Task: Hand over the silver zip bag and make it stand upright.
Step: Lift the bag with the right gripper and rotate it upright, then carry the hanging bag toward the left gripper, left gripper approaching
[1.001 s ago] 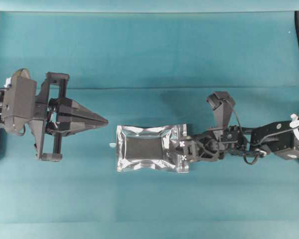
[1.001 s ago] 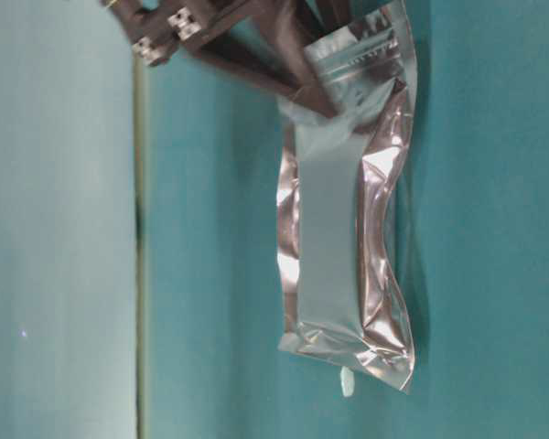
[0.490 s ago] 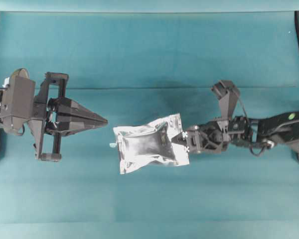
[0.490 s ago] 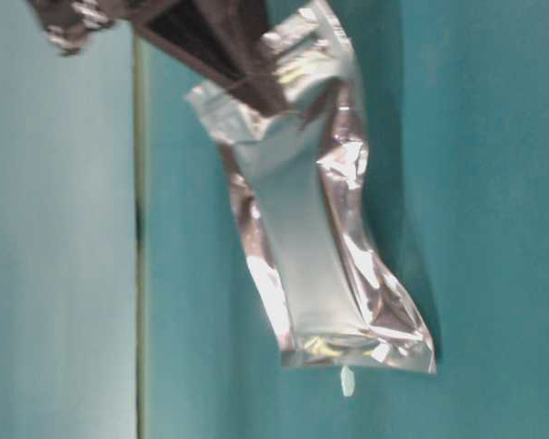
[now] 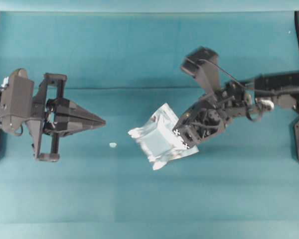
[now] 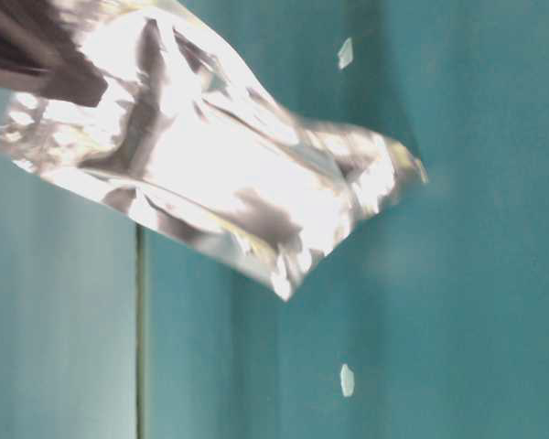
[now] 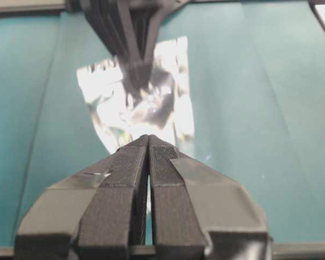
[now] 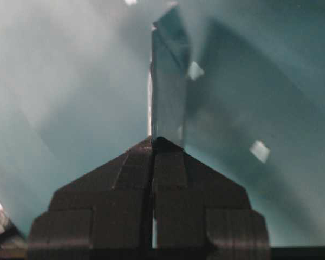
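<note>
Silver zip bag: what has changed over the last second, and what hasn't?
The right end effector shut on the silver zip bag and lifted it off the teal table, swinging it up and tilted. The left end effector stayed shut in place, and the white scrap stayed put.

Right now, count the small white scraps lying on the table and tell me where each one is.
1 for certain: a white scrap on the teal cloth between the shut left gripper and the lifted silver zip bag. The table-level view shows two pale specks; the upper might be a second scrap.
</note>
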